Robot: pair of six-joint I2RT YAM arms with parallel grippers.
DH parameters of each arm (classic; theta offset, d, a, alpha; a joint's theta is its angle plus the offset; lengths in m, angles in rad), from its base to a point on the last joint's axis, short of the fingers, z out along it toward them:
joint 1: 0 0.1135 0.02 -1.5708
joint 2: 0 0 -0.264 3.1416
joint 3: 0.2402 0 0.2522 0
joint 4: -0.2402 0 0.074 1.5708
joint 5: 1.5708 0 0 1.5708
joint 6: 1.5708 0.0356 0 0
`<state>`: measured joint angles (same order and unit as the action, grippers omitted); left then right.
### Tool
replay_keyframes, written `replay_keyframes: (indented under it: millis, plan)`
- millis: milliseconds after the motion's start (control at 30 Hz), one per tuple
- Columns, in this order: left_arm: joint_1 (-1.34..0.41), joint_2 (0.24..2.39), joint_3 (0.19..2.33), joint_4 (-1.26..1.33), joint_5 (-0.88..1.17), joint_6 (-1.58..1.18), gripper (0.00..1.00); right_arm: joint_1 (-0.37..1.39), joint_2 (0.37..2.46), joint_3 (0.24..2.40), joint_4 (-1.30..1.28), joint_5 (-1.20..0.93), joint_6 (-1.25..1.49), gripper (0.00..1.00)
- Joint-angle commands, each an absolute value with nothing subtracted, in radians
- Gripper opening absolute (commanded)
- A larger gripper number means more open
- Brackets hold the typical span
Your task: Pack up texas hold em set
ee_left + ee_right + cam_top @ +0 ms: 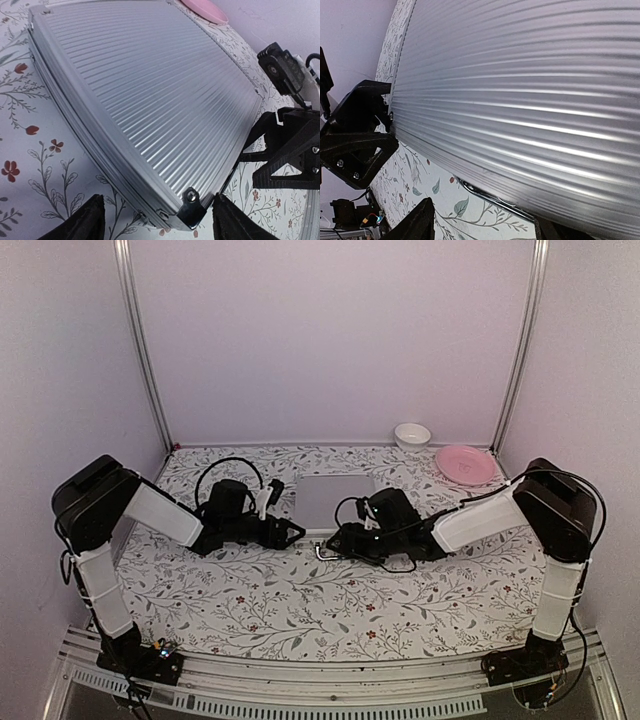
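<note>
flanking one closed case (pixel 335 500): left pincer (pixel 297 532) spread, right pincer (pixel 333 540) spread; one plate (pixel 466 463), one bowl (pixel 412 434).

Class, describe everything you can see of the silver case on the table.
The silver case is ribbed aluminium by its look, with riveted metal corner caps. It lies closed and flat on the flowered table, near the middle. Its front edge sits between the open fingers of the left pincer and the right pincer; whether either touches it cannot be told.
</note>
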<state>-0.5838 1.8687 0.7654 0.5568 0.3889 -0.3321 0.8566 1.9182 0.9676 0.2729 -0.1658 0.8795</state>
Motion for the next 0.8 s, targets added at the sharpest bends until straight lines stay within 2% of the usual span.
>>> replay_keyframes:
  millis: [0, 767]
  plan:
    - [-0.577, 1.888, 0.757, 0.6, 0.406, -0.322, 0.74, 0.861, 1.959, 1.016, 0.281, -0.155, 0.886, 0.66]
    - [-0.577, 1.885, 0.746, 0.624, 0.404, -0.322, 0.74, 0.861, 1.941, 1.006, 0.359, -0.247, 1.05, 0.65]
